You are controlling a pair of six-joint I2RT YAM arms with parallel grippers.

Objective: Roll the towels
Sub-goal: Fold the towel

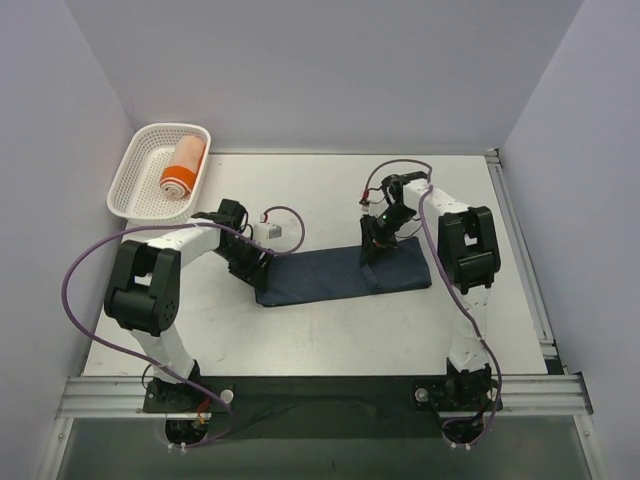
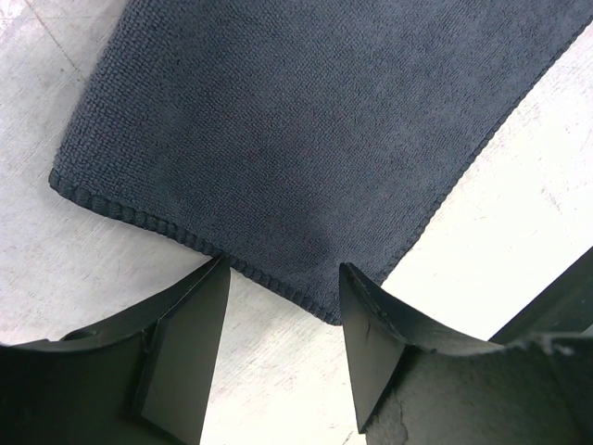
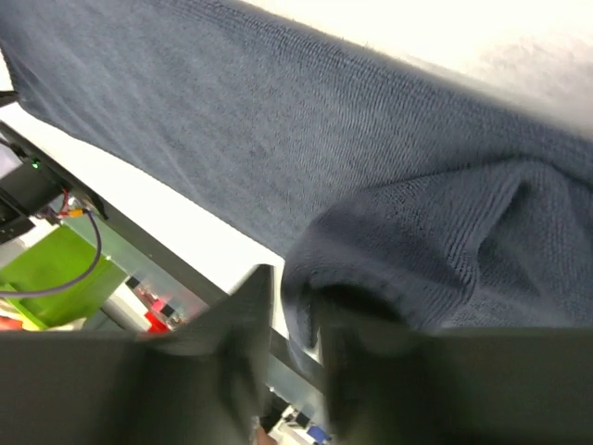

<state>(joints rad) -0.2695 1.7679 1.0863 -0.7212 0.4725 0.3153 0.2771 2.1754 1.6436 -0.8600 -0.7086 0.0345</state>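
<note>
The navy towel (image 1: 345, 275) lies as a long flat strip across the middle of the table. My left gripper (image 1: 262, 272) is low at its left end; in the left wrist view the left gripper (image 2: 283, 269) stands open, and the towel (image 2: 306, 139) has its hemmed corner just between the fingertips. My right gripper (image 1: 372, 255) is over the strip's right half. In the right wrist view the right gripper (image 3: 296, 297) has its jaws slightly apart, with a raised fold of the towel (image 3: 417, 250) draped against one finger. The orange towel (image 1: 183, 166) lies rolled in the basket.
The white lattice basket (image 1: 125, 185) stands at the back left corner of the table. Purple cables loop off both arms. A metal rail runs along the table's right edge (image 1: 520, 250), and white walls close in the left, back and right sides.
</note>
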